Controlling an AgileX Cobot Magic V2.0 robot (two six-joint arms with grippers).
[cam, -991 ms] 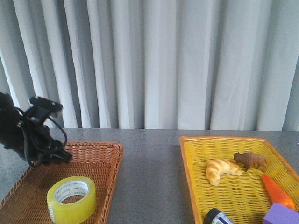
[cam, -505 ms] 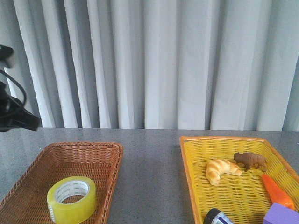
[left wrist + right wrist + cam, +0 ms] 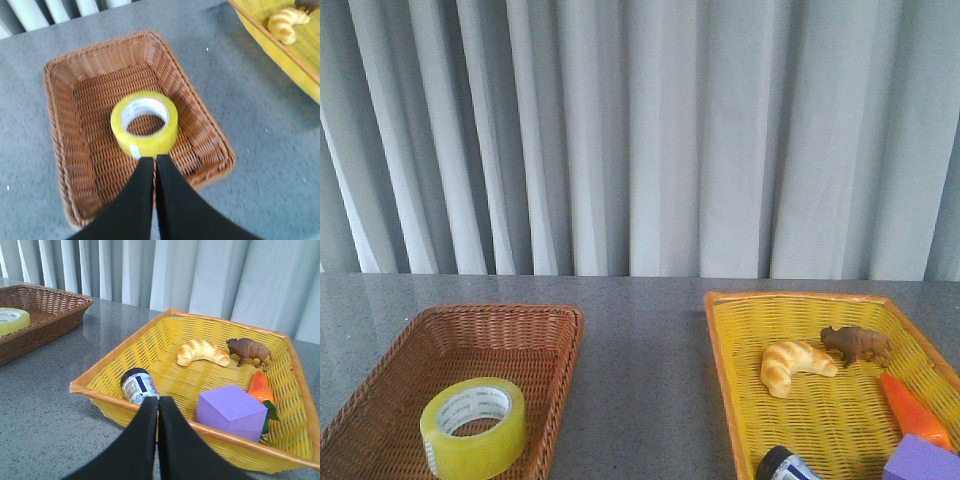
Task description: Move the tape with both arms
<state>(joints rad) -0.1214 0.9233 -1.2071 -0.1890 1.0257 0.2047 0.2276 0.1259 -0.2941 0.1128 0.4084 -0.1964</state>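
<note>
While no arm is showing in the front view, the tape is lying flat in the brown basket. From the left wrist, the left gripper is hovering closed above the tape. From the right wrist, the right gripper is sitting closed over the yellow basket, near a jar.
</note>
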